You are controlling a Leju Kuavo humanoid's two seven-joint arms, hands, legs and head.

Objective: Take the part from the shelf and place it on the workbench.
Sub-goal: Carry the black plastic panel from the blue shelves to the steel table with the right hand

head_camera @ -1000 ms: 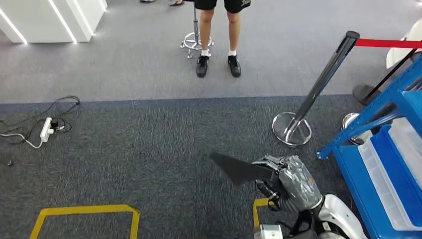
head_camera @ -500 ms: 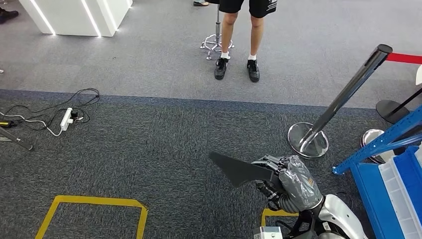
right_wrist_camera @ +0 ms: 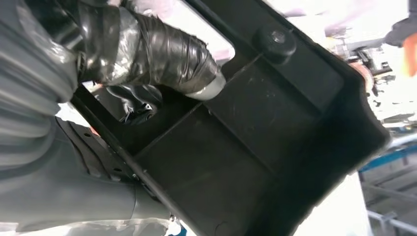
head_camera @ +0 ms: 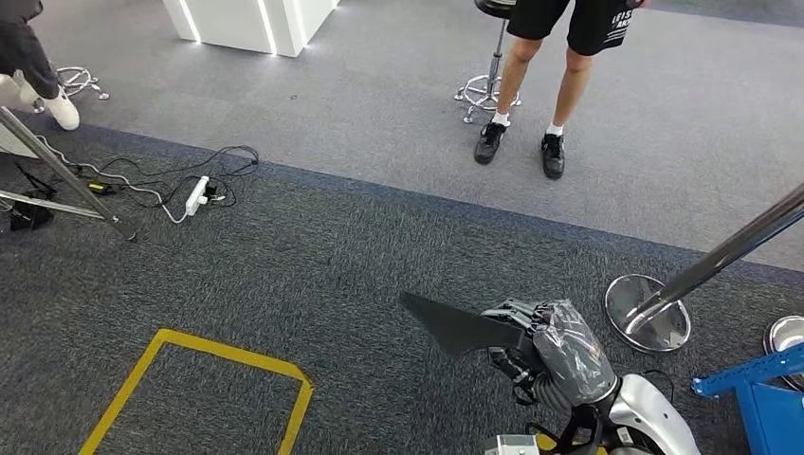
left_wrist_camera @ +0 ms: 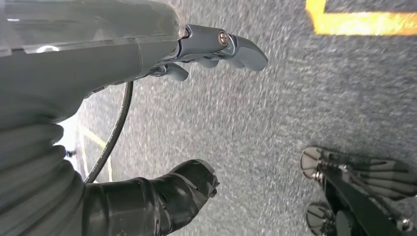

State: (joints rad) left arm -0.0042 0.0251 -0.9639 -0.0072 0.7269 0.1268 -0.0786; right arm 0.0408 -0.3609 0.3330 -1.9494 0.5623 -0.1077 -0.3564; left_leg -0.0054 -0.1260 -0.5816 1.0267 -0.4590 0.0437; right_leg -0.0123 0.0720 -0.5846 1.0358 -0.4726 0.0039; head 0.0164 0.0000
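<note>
Right robot hand [head_camera: 536,346] grips flat black plastic part [head_camera: 455,324] by one edge; jolt while walking risks slip. Left robot hand [left_wrist_camera: 196,113] hangs loose-fingered, holding nothing.

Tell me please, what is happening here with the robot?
The robot's right hand holds a black plastic part out in front of its body, above dark grey carpet. The left hand hangs over the carpet and holds nothing. Only part of a metal table's frame is in sight at the left, and the part is not yet placed. A corner of the blue shelf is at the robot's right, and a person stands ahead beside a stool.
</note>
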